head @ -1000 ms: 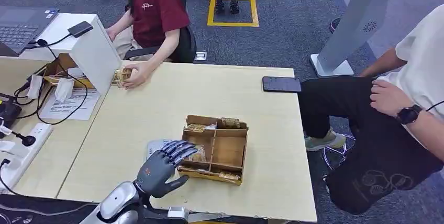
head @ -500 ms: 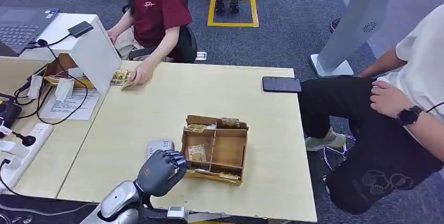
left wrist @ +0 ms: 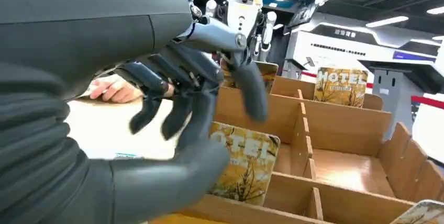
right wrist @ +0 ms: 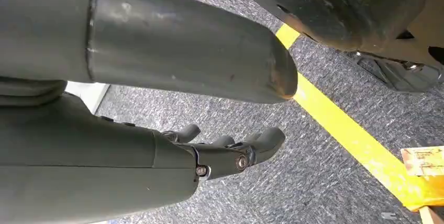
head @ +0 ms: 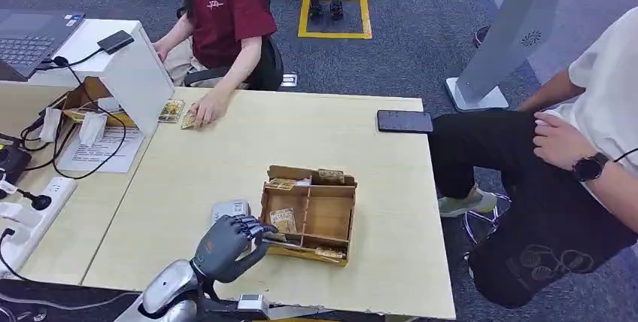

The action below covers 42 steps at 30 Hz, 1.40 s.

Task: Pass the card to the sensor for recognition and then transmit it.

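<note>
Reaching at the near-left compartment of the compartmented brown wooden box (head: 323, 217) on the pale wooden bench (head: 226, 149), the left hand (head: 226, 241) is released, fingers still curled, grasping nothing; the yellow "HOTEL" card (left wrist: 245, 162) stands upright there just beyond its fingertips; right hand (right wrist: 230, 153) hangs released over grey carpet

I judge this an office-type test area: grey carpet (head: 421, 44) with a yellow floor marking (head: 335, 16) at 12 o'clock, laptop (head: 30, 36) at 10 o'clock, cabled power strip (head: 30, 213) beside the worktop (head: 226, 149).
</note>
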Available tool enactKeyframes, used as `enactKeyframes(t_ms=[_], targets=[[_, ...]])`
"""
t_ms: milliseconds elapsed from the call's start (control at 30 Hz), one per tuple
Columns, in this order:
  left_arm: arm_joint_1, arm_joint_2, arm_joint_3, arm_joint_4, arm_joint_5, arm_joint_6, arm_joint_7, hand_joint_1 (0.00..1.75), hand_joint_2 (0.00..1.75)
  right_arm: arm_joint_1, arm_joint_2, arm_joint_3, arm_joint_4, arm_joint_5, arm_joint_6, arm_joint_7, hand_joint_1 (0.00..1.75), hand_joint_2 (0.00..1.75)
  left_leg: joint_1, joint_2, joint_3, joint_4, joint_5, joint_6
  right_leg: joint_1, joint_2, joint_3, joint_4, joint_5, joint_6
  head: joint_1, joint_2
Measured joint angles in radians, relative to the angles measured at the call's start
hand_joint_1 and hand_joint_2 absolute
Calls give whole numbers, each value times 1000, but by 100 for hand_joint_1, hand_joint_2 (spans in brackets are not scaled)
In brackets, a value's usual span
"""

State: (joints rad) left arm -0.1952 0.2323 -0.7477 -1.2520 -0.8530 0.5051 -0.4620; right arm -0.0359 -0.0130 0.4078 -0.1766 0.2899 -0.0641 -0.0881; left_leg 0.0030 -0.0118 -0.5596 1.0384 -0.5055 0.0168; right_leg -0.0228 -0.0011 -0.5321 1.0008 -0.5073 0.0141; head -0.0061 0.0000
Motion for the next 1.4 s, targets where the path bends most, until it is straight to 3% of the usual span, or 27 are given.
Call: enactKeyframes(t_ms=[900, 1100, 1400], targets=[[-1, -2, 0, 0, 0, 11, 3, 0, 175, 0, 0, 0, 0, 6, 2, 0, 0, 0, 0, 0, 0, 0, 0, 0, 0, 0, 0, 0, 0, 0, 0, 0], [-1, 0, 0, 0, 4, 39, 6, 0, 175, 1, 1, 0, 0, 10, 2, 0, 0, 0, 0, 0, 0, 0, 0, 0, 0, 0, 0, 0, 0, 0, 0, 0], [-4, 7, 0, 9, -60, 39, 22, 0, 175, 0, 2, 0, -1, 14, 5, 1, 0, 0, 0, 0, 0, 0, 0, 0, 0, 0, 0, 0, 0, 0, 0, 0]])
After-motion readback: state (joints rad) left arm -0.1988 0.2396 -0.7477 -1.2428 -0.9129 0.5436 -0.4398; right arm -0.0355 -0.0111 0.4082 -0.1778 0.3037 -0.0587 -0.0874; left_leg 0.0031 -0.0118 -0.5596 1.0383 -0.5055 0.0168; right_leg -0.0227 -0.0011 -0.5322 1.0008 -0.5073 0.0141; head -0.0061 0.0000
